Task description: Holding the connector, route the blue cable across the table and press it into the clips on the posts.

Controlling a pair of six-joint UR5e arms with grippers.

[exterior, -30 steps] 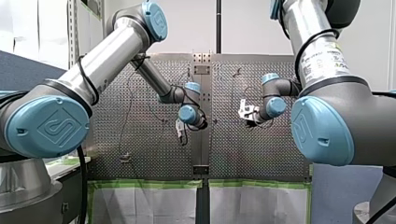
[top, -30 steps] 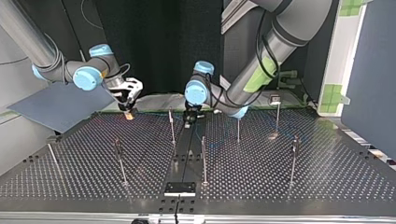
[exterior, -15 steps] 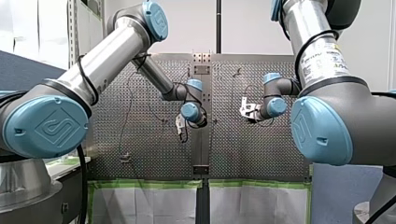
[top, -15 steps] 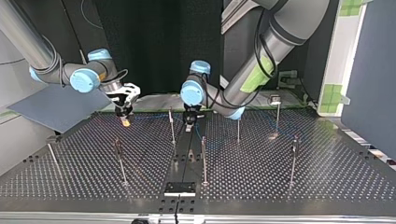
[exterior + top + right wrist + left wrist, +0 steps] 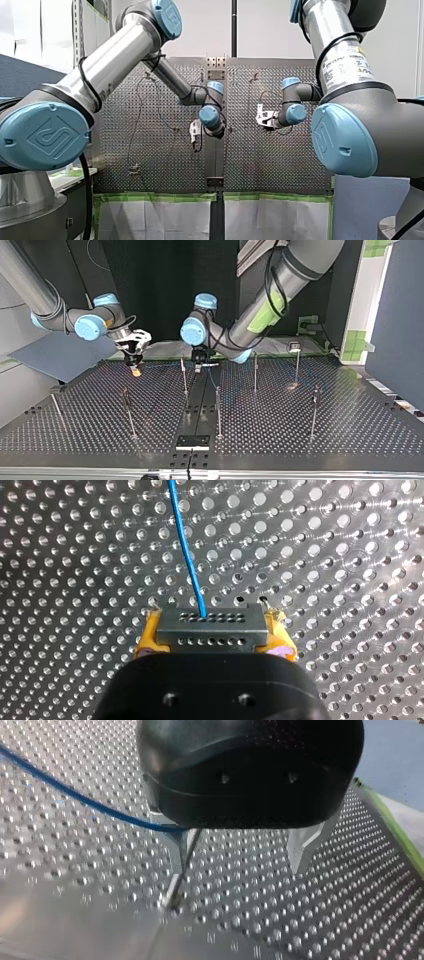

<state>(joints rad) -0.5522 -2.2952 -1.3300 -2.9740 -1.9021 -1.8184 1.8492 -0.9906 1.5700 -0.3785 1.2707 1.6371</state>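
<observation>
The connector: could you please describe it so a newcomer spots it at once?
Above the perforated table, find my right gripper with yellow pads. Clamped between them is the connector, a grey block. Only it has two rows of tiny holes and the blue cable leaving it.

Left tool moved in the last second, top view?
Yes. My left tool has shifted toward the view's left, closer to the thin post.
</observation>
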